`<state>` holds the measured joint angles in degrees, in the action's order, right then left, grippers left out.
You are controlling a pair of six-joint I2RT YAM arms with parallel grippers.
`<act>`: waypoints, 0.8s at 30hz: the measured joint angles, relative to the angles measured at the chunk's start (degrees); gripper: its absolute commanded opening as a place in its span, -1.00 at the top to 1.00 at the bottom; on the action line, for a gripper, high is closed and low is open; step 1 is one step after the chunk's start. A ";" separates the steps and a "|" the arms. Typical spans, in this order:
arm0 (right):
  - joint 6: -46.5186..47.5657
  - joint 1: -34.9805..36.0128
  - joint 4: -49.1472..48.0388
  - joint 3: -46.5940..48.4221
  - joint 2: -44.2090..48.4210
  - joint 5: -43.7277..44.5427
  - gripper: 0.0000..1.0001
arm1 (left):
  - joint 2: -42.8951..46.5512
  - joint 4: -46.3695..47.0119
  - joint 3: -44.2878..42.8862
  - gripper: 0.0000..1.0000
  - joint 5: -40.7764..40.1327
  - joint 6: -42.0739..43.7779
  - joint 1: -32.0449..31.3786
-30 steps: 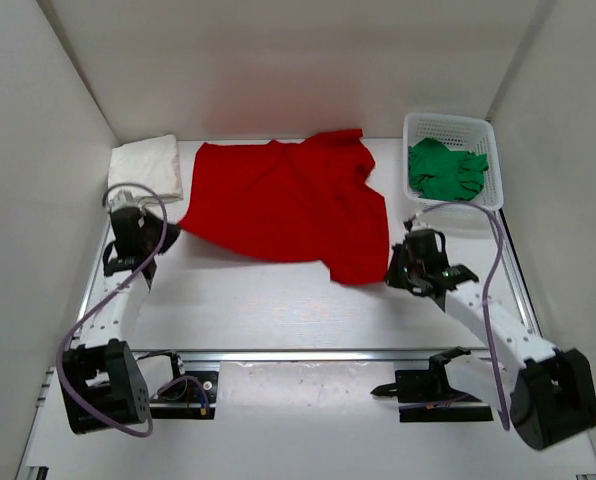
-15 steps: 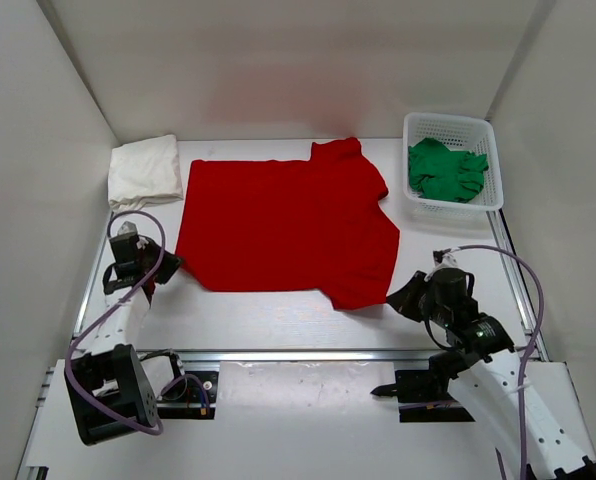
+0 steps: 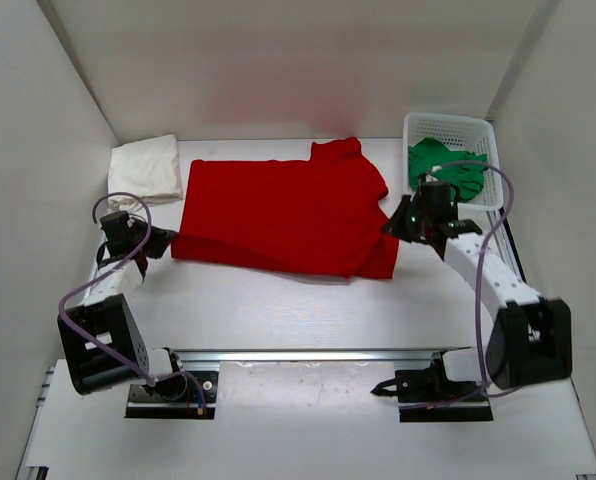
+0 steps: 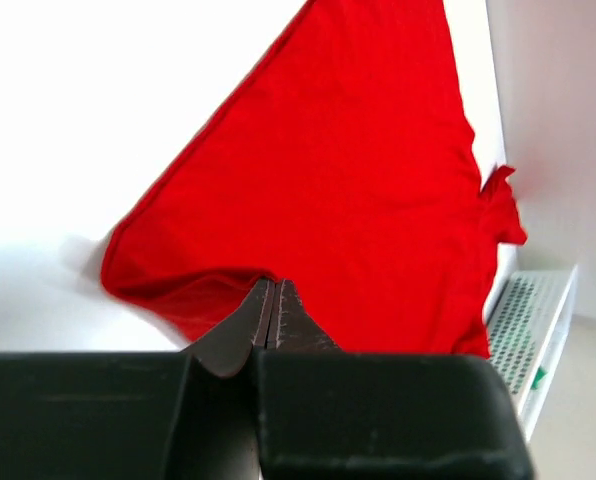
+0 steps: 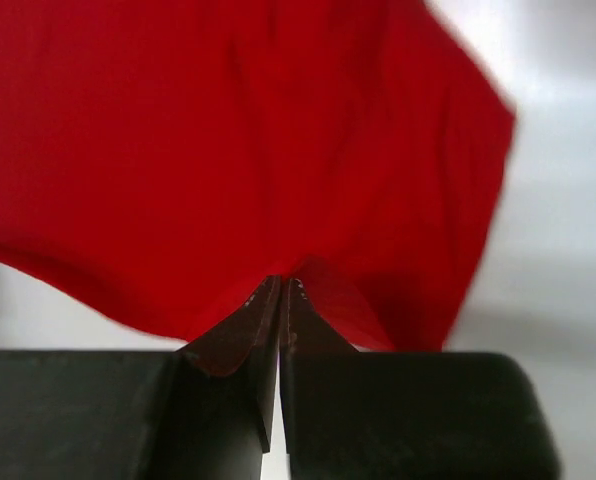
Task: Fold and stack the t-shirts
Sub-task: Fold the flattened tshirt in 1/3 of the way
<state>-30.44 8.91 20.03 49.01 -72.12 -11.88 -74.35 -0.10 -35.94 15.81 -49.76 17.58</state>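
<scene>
Left gripper [image 4: 274, 292]: fingers pressed together, pinching the near-left corner of the red shirt [image 3: 278, 210]. Right gripper [image 5: 281, 287]: likewise closed, pinching the same shirt at its near-right corner. The red shirt lies spread across the middle of the table [image 3: 278, 310], its near edge rumpled between the two grips. The white shirt [image 3: 145, 170] sits folded at the far-left corner, just beside the red one, and the green shirt [image 3: 470, 180] lies crumpled in the basket [image 3: 448, 121] at the far right.
</scene>
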 measured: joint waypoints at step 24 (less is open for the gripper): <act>6.97 -1.95 2.36 49.05 -46.80 -0.31 0.78 | -25.97 3.19 -15.54 0.28 -2.38 -2.08 -1.01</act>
<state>-23.46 6.96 22.39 98.06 -118.91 -12.19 -100.31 3.09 -51.48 13.43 -51.83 16.58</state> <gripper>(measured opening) 0.023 0.182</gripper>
